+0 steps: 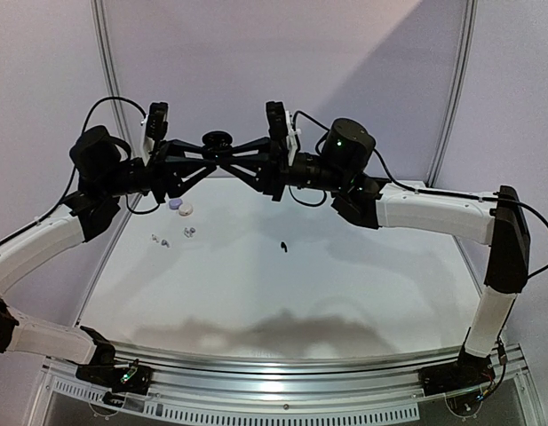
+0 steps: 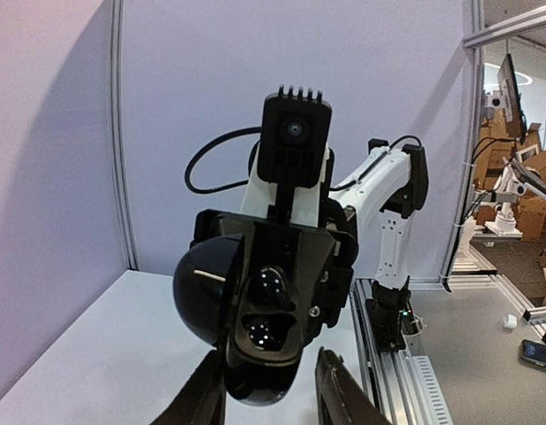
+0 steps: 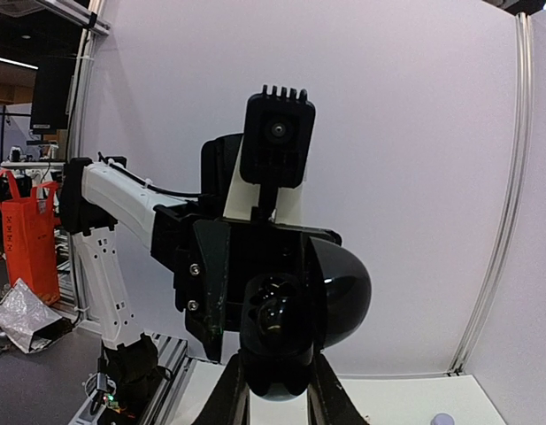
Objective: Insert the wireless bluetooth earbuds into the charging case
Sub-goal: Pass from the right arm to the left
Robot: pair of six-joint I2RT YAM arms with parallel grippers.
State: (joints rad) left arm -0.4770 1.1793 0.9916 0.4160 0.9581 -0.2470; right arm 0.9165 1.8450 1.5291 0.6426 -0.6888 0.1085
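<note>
One charging case (image 2: 255, 319), lid open, sits in mid-air between two grippers: the right gripper (image 3: 276, 356) clamps it; the left gripper (image 2: 273, 352) brackets it narrowly, contact unclear. A black earbud (image 1: 282, 246) lies on the table (image 1: 345, 284) well below both, not yet inserted.

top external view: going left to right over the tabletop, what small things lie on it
tiny pale white-grey earbud → second tiny pale white-grey earbud → small round lavender puck → small round white puck → tiny black earbud, alone near the middle
</note>
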